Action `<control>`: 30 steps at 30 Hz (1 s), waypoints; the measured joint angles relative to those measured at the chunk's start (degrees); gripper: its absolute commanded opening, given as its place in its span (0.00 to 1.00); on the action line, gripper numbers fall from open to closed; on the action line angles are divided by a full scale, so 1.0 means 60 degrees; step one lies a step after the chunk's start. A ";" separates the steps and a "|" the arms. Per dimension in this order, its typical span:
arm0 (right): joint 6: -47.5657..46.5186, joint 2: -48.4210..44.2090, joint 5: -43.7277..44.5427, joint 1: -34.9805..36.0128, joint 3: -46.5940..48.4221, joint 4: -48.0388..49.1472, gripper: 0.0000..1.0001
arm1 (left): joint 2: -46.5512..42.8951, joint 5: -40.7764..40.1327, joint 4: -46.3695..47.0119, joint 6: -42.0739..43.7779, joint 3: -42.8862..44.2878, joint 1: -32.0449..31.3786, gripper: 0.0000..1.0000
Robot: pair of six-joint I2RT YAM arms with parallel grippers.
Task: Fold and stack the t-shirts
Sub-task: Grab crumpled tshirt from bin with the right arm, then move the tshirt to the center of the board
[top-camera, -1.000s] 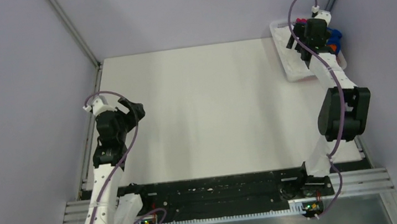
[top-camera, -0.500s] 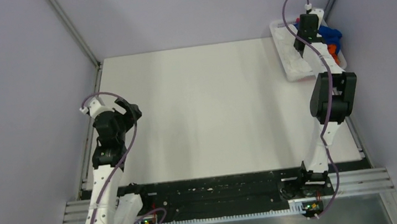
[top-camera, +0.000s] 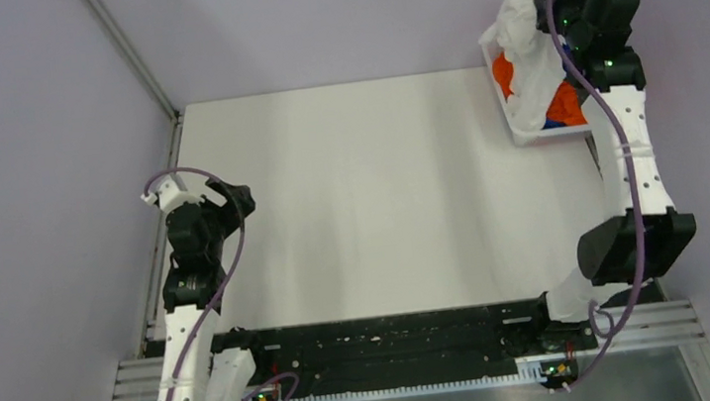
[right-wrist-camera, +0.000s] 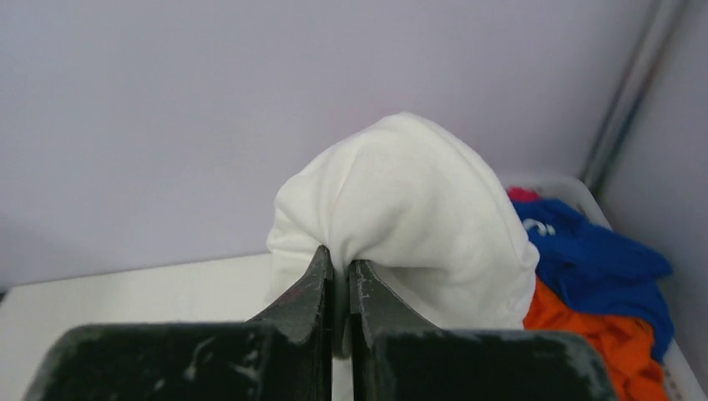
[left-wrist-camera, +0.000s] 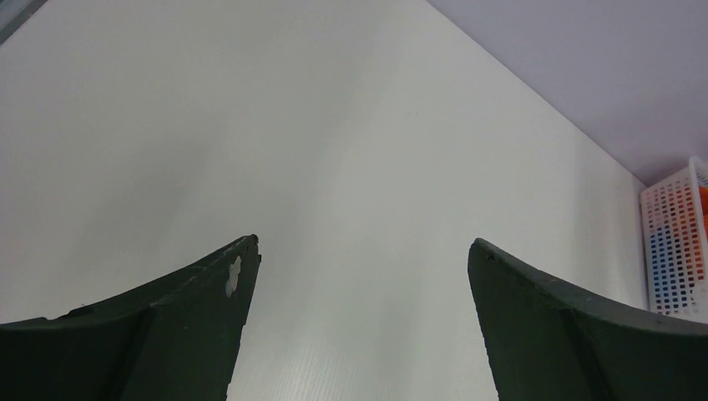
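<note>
In the top view, at the upper right of the frame, the right gripper (top-camera: 560, 10) is holding the white shirt (top-camera: 525, 33) up over the basket (top-camera: 523, 131), where an orange shirt (top-camera: 566, 104) is lying. The left gripper (top-camera: 236, 195) is hovering at the left over the table (top-camera: 381, 198).

In the left wrist view, its jaws are standing spread wide over bare table, with the basket at the right edge.

In the right wrist view, the jaws are pressing together, pinching a fold of the white shirt, which is bulging above and right of them. A blue shirt (right-wrist-camera: 589, 242) is lying at the right.
</note>
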 measured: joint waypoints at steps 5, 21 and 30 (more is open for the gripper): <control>-0.0004 -0.1111 -0.1439 0.1315 0.0692 0.0517 0.00 | -0.0076 0.0226 -0.0015 0.0018 0.0000 0.0000 0.99; -0.0266 0.0069 -0.4215 0.6018 0.2076 -0.0211 0.00 | -0.0630 0.0095 -0.0364 0.0004 0.0000 0.0004 0.99; 0.0306 -0.2386 -0.3381 0.4761 -0.4186 0.1024 0.22 | -0.0590 -0.0175 -0.0568 -0.0328 0.0000 0.0004 0.99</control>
